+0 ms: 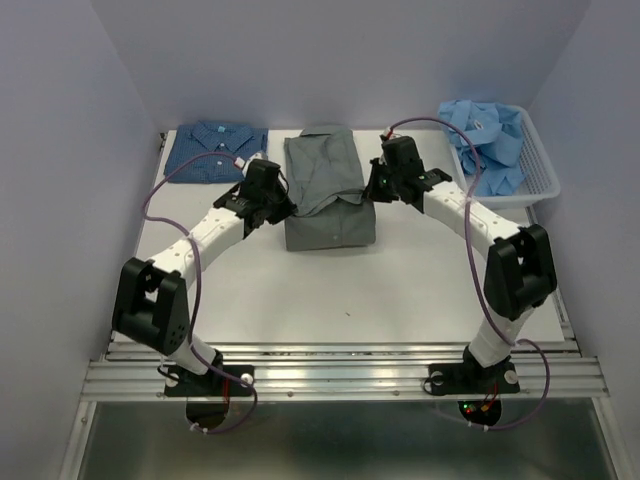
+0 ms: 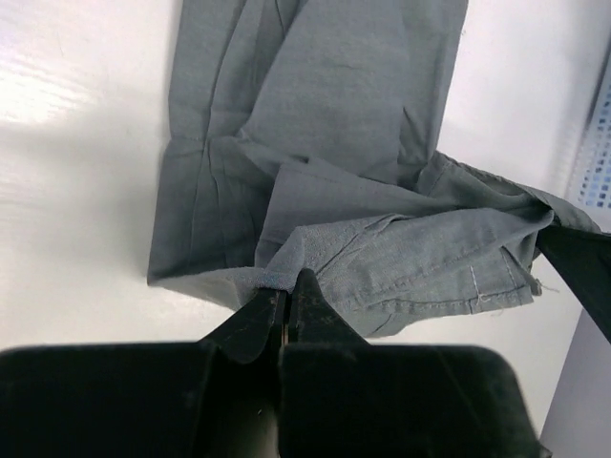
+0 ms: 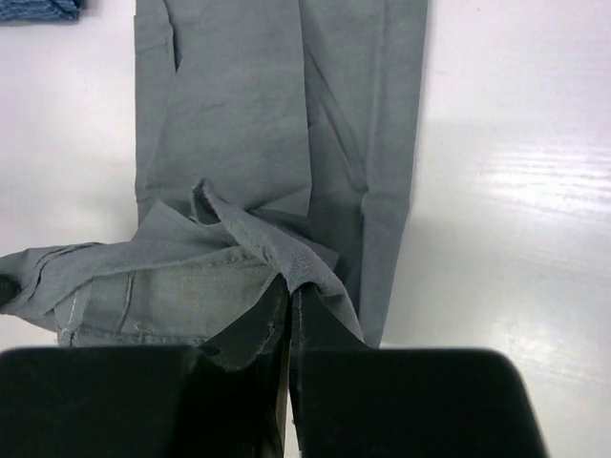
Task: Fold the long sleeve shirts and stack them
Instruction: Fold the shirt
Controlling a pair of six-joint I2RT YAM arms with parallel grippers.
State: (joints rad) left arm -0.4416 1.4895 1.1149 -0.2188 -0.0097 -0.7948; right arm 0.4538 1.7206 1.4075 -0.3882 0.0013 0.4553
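My left fingers (image 2: 250, 329) and right fingers (image 3: 320, 332) each pinch the grey shirt (image 1: 328, 190) near the far edge of the surface (image 1: 400, 290), where uneven travel could slip the thin cloth free and skew the fold.

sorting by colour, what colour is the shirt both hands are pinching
Plain grey shirt, best seen in the top external view.

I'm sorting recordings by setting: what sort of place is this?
Probably a lab test booth: plain white walls enclose the table, two robot arms are mounted on a metal rail, and light blue shirts wait in a basket.
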